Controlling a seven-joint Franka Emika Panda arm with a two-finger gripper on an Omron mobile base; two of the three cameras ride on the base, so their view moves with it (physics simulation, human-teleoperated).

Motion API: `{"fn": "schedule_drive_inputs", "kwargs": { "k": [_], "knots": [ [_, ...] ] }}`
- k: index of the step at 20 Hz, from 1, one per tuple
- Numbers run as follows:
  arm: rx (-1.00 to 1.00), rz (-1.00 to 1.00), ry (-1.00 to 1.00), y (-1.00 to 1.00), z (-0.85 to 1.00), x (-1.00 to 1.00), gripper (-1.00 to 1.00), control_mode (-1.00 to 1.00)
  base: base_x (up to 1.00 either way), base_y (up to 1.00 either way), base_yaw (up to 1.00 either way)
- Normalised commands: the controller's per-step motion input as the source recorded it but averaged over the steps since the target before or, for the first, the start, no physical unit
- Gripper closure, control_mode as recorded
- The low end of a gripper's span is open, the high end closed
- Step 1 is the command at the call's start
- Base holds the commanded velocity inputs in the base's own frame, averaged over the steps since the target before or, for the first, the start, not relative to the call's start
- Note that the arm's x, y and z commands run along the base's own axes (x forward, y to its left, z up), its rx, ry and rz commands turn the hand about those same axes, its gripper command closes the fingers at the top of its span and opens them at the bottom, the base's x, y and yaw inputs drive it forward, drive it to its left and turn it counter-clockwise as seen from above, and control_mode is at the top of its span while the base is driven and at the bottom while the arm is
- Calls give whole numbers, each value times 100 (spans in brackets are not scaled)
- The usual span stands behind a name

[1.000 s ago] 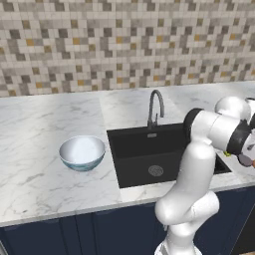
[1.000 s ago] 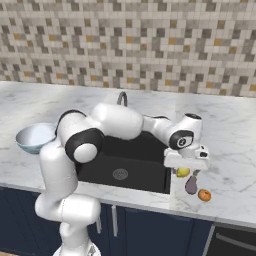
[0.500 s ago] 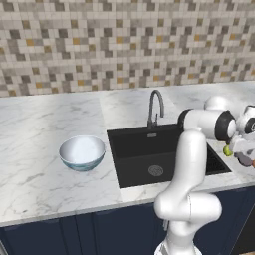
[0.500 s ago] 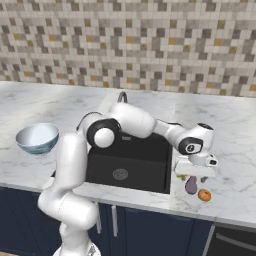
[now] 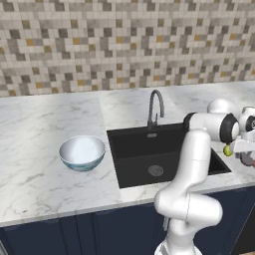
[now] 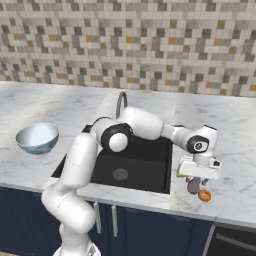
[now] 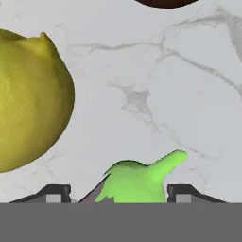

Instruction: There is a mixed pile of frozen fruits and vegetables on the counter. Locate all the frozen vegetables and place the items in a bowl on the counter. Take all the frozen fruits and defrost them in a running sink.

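Note:
On the white marble counter (image 6: 235, 150), right of the black sink (image 6: 137, 167), lies the mixed pile. My gripper (image 6: 199, 175) hangs right over it, pointing down. The dark purple-brown lump (image 6: 193, 185) sits beneath the hand, the orange-brown fruit piece (image 6: 204, 195) just in front of it, and the yellow-green ball (image 6: 179, 174) toward the sink. In the hand view my gripper (image 7: 120, 194) straddles the lump's green stalk (image 7: 142, 177), with a gap on each side. The yellow-green ball (image 7: 28, 99) looms at left. The pale blue-white bowl (image 5: 82, 152) stands far left of the sink.
A curved grey faucet (image 5: 155, 107) rises behind the basin, whose round drain (image 5: 156, 171) shows. A tiled wall backs the counter. The pile lies close to the counter's front edge (image 6: 220, 217). A dark rounded edge (image 7: 165, 2) pokes in at the top of the hand view.
The arm has swung further right and the hand has dropped onto the pile. The jaws have narrowed around the stalk. The bowl has not moved, but the dark lump has shifted slightly right.

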Motion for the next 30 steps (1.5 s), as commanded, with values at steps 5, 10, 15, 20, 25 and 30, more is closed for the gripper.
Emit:
{"fn": "schedule_drive_inputs", "kwargs": {
  "k": [5, 10, 15, 20, 25, 30],
  "knots": [
    [-6, -2, -2, 18, 26, -16, 100, -100, 0, 0, 0],
    [-13, -1, -17, 54, 74, -28, 100, -100, 0, 0, 0],
    [-7, -4, -14, 84, 41, -9, 100, -100, 0, 0, 0],
    [-7, 7, -10, 100, 35, -13, 100, -100, 0, 0, 0],
    [-10, 9, -3, 99, 26, -20, 100, -100, 0, 0, 0],
    [-11, 5, 3, 98, 8, -10, 100, -100, 0, 0, 0]
  ]
}}
